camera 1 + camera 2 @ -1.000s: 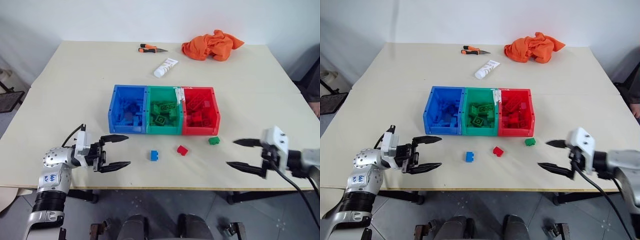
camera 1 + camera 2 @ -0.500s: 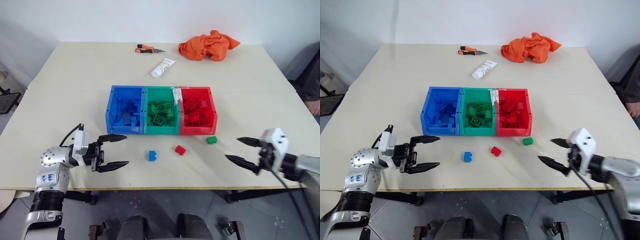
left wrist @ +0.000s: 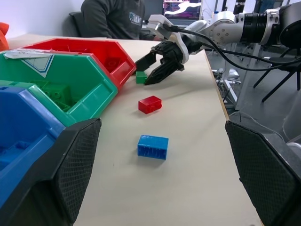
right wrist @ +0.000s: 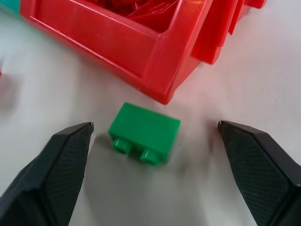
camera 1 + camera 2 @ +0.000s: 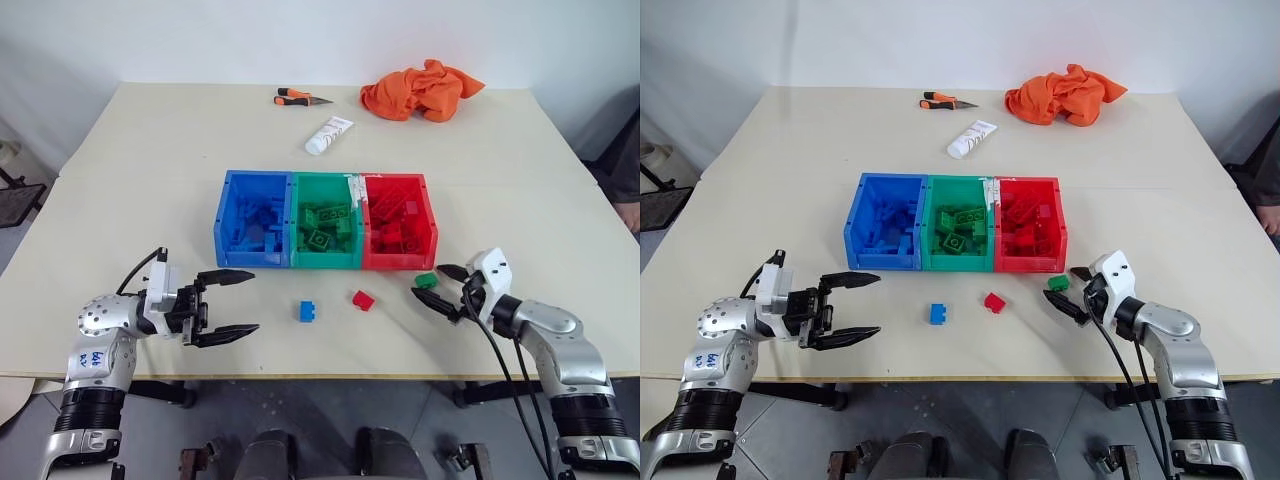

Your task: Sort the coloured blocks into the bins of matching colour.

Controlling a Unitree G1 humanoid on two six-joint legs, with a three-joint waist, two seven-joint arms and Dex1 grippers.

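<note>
Now R gripper (image 5: 438, 288) low, level – fingers straddle green block (image 5: 426, 281) (untouched).

I'm looking over a pale beige table (image 5: 120, 200) against a plain white wall (image 5: 200, 40). Grey tiled floor (image 5: 320, 410) shows beneath its front edge. A person in a dark top (image 3: 113, 19) sits beyond the far end.

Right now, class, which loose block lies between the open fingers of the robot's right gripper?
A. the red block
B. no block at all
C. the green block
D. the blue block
C: the right wrist view shows the green block on the table between the spread fingers of the right gripper, just in front of the red bin, not yet gripped.
</note>
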